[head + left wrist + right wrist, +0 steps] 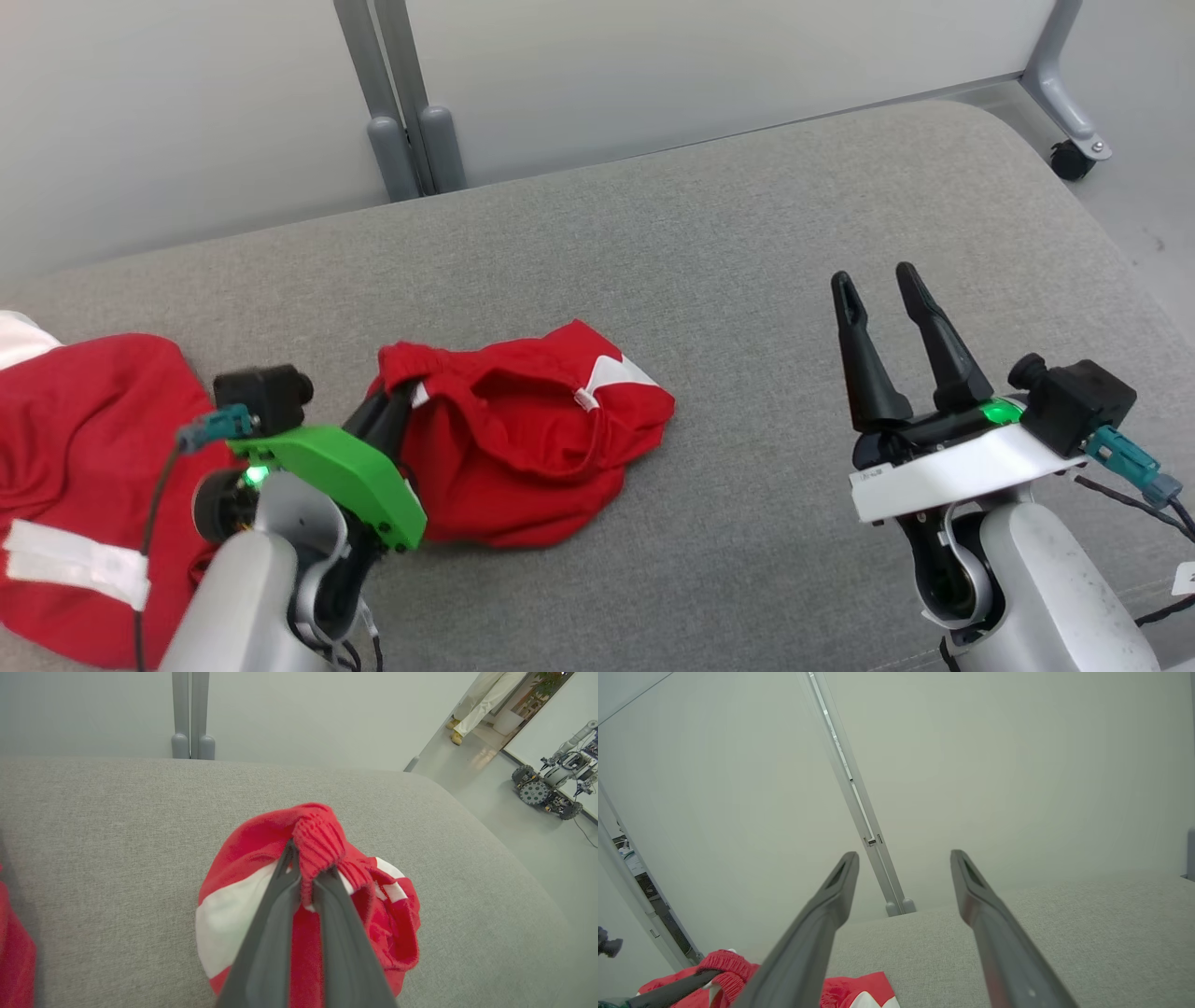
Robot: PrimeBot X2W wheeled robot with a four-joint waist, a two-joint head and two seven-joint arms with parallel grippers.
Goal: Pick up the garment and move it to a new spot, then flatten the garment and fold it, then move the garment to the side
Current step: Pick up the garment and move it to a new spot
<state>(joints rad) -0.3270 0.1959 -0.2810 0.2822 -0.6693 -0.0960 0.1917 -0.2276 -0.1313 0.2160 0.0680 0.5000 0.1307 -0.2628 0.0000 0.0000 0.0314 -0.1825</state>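
A crumpled red garment (541, 439) with white panels lies on the grey padded surface (728, 224), left of centre. My left gripper (401, 392) is shut on its ribbed waistband at the garment's left end. In the left wrist view the two fingers (275, 914) pinch the gathered red waistband, and the garment (247, 844) bunches beneath my left gripper (306, 868). My right gripper (878, 280) stands open over bare surface to the right, well apart from the cloth. In the right wrist view my right gripper (903, 858) holds nothing, and the garment (864, 989) shows at the lower left.
A second red cloth (84, 439) with a white strip lies at the left edge. Grey partition posts (411, 140) stand behind the surface, and a caster wheel (1069, 159) at the far right. A person's legs (472, 704) and another wheeled robot (551, 788) are farther off.
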